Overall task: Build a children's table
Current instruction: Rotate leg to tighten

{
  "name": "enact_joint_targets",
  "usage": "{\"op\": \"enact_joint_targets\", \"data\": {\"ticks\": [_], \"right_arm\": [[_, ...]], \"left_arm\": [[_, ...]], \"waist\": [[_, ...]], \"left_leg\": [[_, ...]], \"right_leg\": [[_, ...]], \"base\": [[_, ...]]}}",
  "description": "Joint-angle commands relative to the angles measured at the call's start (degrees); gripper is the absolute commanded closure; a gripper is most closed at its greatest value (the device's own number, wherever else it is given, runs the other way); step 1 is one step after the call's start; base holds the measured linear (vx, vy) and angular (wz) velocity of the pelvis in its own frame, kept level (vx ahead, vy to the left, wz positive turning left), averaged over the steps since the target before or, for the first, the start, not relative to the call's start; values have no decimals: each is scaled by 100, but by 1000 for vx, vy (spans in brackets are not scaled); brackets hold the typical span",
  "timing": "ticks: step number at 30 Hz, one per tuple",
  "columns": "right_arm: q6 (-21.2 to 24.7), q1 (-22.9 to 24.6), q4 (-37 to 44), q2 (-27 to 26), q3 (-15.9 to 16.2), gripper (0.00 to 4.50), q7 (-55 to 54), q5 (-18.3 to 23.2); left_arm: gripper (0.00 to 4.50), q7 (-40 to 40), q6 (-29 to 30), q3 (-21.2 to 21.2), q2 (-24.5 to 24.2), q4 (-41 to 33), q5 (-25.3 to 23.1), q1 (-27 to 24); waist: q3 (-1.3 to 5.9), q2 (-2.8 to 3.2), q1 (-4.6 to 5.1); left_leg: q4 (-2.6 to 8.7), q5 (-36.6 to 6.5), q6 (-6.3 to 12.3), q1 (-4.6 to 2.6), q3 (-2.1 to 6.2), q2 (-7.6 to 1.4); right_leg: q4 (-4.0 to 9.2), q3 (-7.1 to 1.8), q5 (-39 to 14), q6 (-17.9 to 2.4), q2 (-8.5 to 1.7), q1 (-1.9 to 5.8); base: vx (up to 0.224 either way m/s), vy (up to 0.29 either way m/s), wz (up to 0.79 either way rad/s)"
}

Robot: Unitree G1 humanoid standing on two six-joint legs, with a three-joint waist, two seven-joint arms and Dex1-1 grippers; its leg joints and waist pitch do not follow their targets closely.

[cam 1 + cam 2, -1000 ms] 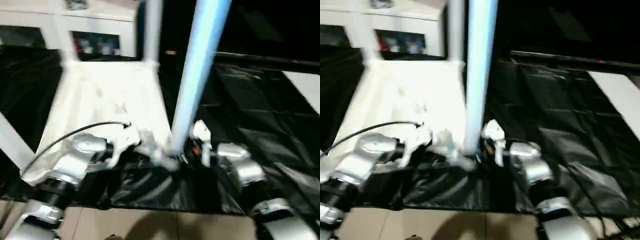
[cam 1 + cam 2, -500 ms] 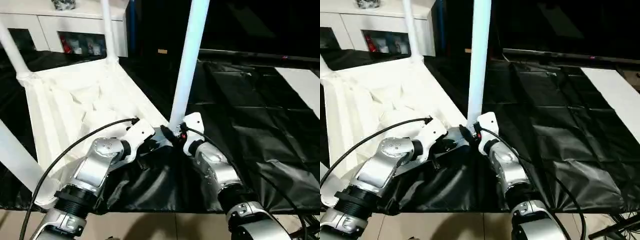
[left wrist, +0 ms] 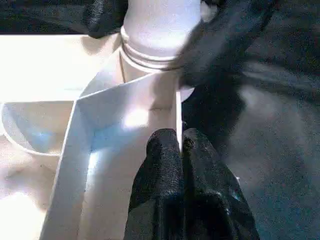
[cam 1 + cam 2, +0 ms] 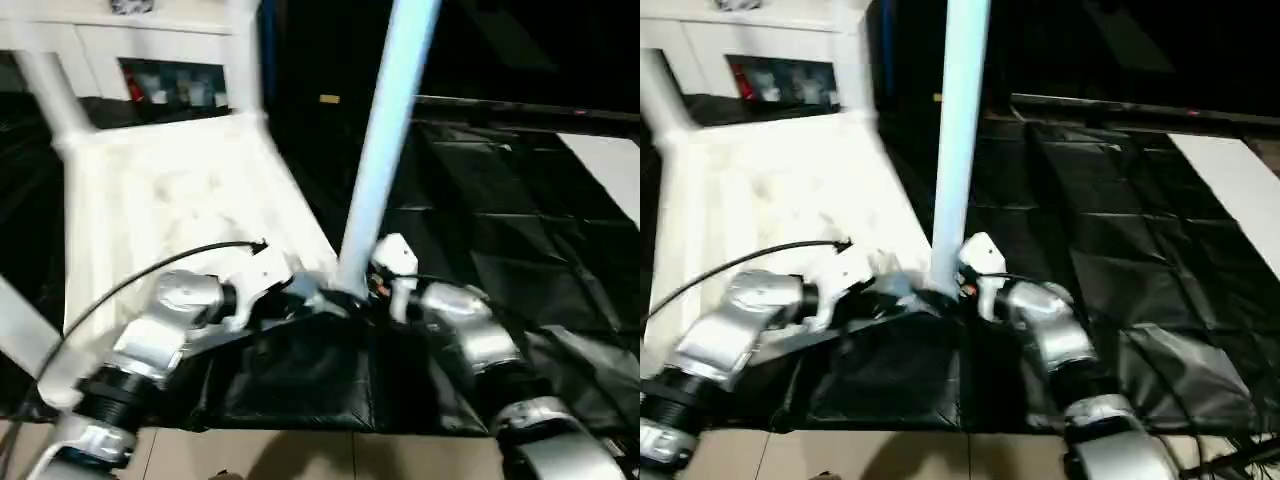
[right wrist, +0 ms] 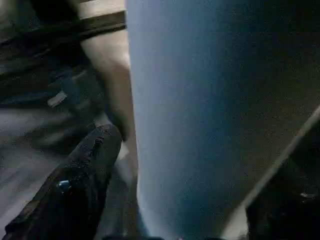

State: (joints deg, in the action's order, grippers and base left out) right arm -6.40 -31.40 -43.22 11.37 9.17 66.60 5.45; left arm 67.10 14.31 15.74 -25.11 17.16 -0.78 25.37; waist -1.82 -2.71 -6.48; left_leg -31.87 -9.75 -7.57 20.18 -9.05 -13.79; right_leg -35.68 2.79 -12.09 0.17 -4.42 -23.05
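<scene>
The children's table top (image 4: 170, 200) is lying upside down on black sheeting (image 4: 520, 230) that covers the floor, ribbed underside facing up. Several legs are already standing in its corner sockets: one at the near corner (image 4: 385, 140), right between the two hands, one at the far corner (image 4: 243, 55), another at the far left corner (image 4: 45, 85), and a bit of a fourth (image 4: 25, 335) poking in at the left edge.

Left hand (image 3: 181, 150) is clenched shut, both black fingers (image 3: 165, 165) pressed together on the thin edge wall of the top, just beside the socket with the near leg. So it's pinching the rim of the top there.

Right hand (image 4: 958, 280) sits at the base of that same near leg, from the other side. In its wrist view the leg fills the space between its two black fingers (image 5: 85, 175), one on either side. Whether they're actually pressing on it or standing loose around it, can't tell.

Behind the top there's a white cabinet (image 4: 150, 60) with glass doors, and a flat white board (image 4: 610, 170) lies on the sheeting off to the right.
</scene>
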Motion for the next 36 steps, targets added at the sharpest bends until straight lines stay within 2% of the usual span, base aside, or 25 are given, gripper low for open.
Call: {"op": "enact_joint_targets", "data": {"ticks": [1,4,7,10,12,16,19,24,26,27,29,30,31,32,36], "right_arm": [[180,38,175,29,297,112,757,146],[377,-62,172,241,377,117,1428,252],[463,-118,174,305,440,152,1662,253],[490,-143,164,314,457,161,1754,240],[496,-138,194,298,464,192,1765,246],[541,-57,275,200,400,205,1652,323],[527,7,281,137,326,208,1530,347],[227,90,90,-174,65,211,380,193],[101,102,-59,-416,-75,212,-434,75],[40,116,-165,-632,-170,213,-1108,-25],[-32,141,-238,-856,-203,213,-1601,-130],[-50,138,-279,-959,-209,213,-1825,-185],[-64,119,-349,-1108,-220,213,-2171,-264],[-51,70,-452,-1290,-228,213,-2611,-348],[-40,-96,-686,-1573,-246,213,-3403,-485]], "left_arm": [[450,190,-135,202,28,200,-16,120],[450,480,-338,210,-99,432,49,250],[450,591,-406,207,-126,582,84,344],[450,642,-475,206,-133,707,80,411],[450,637,-530,203,-125,806,65,466],[450,550,-602,152,-56,925,102,499],[450,438,-582,110,-23,902,115,462],[450,-78,-302,-80,150,647,148,315],[450,-380,-64,-128,275,383,124,185],[450,-607,186,-138,384,123,100,51],[450,-912,380,-136,534,-76,11,-61],[450,-1032,473,-127,609,-162,-27,-106],[450,-1217,603,-111,720,-269,-96,-159],[450,-1484,736,-82,864,-357,-220,-200],[450,-1872,915,1,1149,-473,-354,-233]], "waist": [[276,43,3],[277,22,-42],[269,6,-74],[267,3,-78],[270,-4,-90],[280,-5,-113],[267,-5,-138],[249,-8,-111],[241,-9,-41],[231,-22,-6],[226,-20,100],[228,-32,130],[220,-18,139],[222,-28,158],[222,-17,165]], "left_leg": [[296,-977,406,-5,-146,88],[297,-1075,353,-15,-159,73],[302,-1089,284,-4,-157,66],[306,-1139,225,-10,-157,66],[301,-1109,224,-12,-161,71],[290,-998,234,-9,-165,70],[301,-1118,201,-15,-169,65],[335,-1323,71,-17,-154,60],[368,-1489,-17,-15,-129,66],[381,-1479,-57,-4,-123,56],[394,-1588,-83,9,-103,71],[395,-1572,-89,20,-105,63],[389,-1612,-52,4,-109,75],[380,-1606,-21,-3,-123,71],[379,-1513,-1,-2,-132,81]], "right_leg": [[350,-163,75,-1365,-188,306],[352,-163,-174,-1359,-200,300],[353,-164,-320,-1330,-220,300],[367,-173,-488,-1285,-231,291],[367,-178,-510,-1262,-227,288],[347,-178,-335,-1284,-226,291],[371,-182,-568,-1233,-234,279],[413,-192,-1041,-1105,-261,257],[453,-189,-1476,-977,-267,252],[448,-190,-1502,-968,-270,245],[478,-179,-1769,-877,-265,242],[473,-186,-1735,-872,-261,244],[499,-187,-1800,-853,-251,221],[497,-202,-1739,-867,-245,207],[492,-204,-1555,-874,-221,195]], "base": [[0,0,0],[0,0,0],[0,0,0],[0,0,0],[0,0,0],[0,0,0],[0,0,0],[0,0,0],[0,0,0],[0,0,0],[0,0,0],[0,0,0],[0,0,0],[0,0,0],[0,0,0]]}}
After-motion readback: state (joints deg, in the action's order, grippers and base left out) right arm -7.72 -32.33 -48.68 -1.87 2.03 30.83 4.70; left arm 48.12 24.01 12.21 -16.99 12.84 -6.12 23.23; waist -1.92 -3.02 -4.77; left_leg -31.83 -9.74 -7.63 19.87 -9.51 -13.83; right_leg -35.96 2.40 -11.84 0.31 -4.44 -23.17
